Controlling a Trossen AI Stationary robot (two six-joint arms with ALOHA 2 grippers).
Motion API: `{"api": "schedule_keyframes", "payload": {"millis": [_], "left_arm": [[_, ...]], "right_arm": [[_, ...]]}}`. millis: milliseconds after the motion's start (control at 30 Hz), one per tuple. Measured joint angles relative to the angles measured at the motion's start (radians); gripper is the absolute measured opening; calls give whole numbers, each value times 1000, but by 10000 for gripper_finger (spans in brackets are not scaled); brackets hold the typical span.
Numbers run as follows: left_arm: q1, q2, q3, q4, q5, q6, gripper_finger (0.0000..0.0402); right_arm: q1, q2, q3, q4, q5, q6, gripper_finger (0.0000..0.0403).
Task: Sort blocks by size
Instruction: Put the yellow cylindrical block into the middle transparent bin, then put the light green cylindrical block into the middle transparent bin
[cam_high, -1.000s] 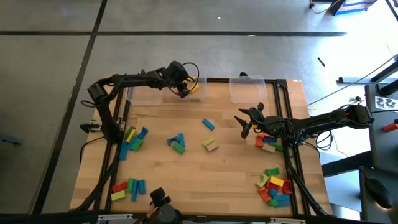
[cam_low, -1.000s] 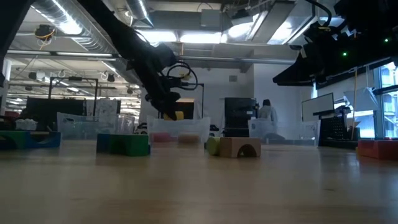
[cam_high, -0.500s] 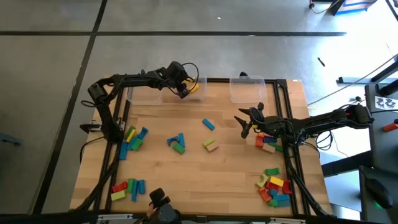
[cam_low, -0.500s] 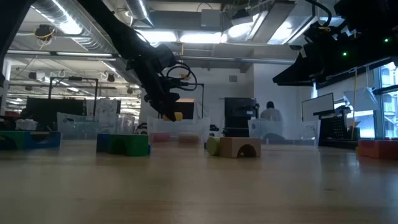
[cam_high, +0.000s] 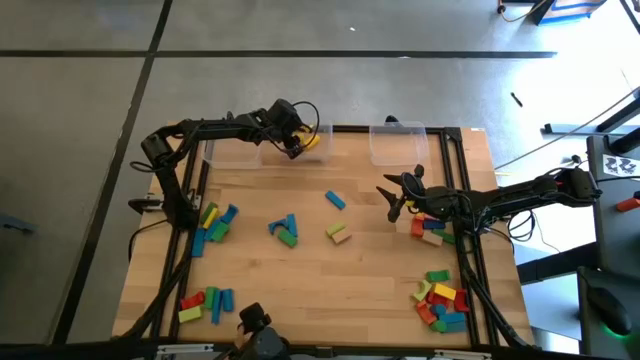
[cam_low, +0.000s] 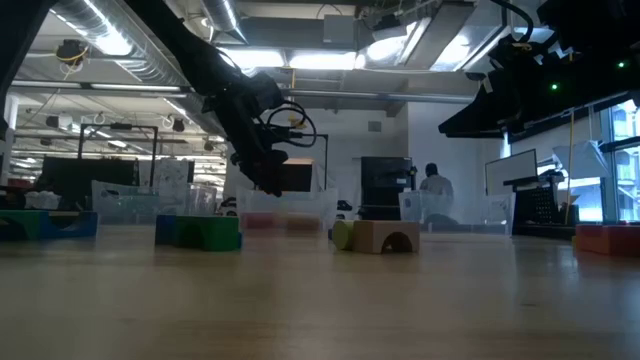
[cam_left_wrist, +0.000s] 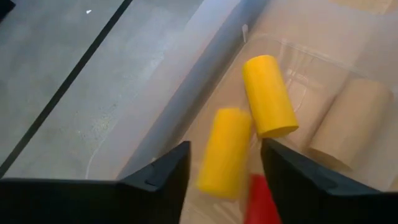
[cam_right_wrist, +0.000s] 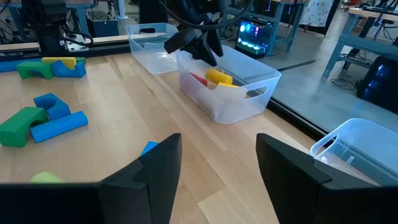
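Note:
My left gripper (cam_left_wrist: 221, 183) stands open above a clear bin (cam_high: 318, 133) at the table's far edge. A yellow cylinder block (cam_left_wrist: 224, 152) shows blurred just beyond its fingertips, apart from both, over the bin. In the bin lie another yellow cylinder (cam_left_wrist: 268, 96), a tan cylinder (cam_left_wrist: 342, 121) and a red block (cam_left_wrist: 261, 202). My right gripper (cam_high: 393, 203) hangs open over the table's right half with nothing between its fingers. Loose blocks (cam_high: 285, 229) lie scattered on the wood.
Two more clear bins stand on the far edge, one left (cam_high: 233, 152) and one right (cam_high: 395, 146). Block piles lie at the left (cam_high: 211, 226), near left (cam_high: 205, 303), right (cam_high: 428, 229) and near right (cam_high: 441, 300). A person (cam_low: 432, 190) stands far off in the room.
My left gripper has opened and let go of the yellow cylinder, which has left its fingers and drops toward the bin below. The arm itself has stayed in place.

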Motion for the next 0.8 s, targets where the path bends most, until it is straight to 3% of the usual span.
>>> {"api": "schedule_keyframes", "payload": {"millis": [200, 467, 800], "left_arm": [[-6, -1, 1, -17, -2, -22, 245], [-102, -14, 43, -133, -3, -54, 239], [-284, -62, 43, -138, -2, -131, 238]], "right_arm": [[0, 0, 0, 0, 0, 0, 209], [0, 0, 0, -1, 0, 0, 209], [0, 0, 0, -1, 0, 0, 209]]}}
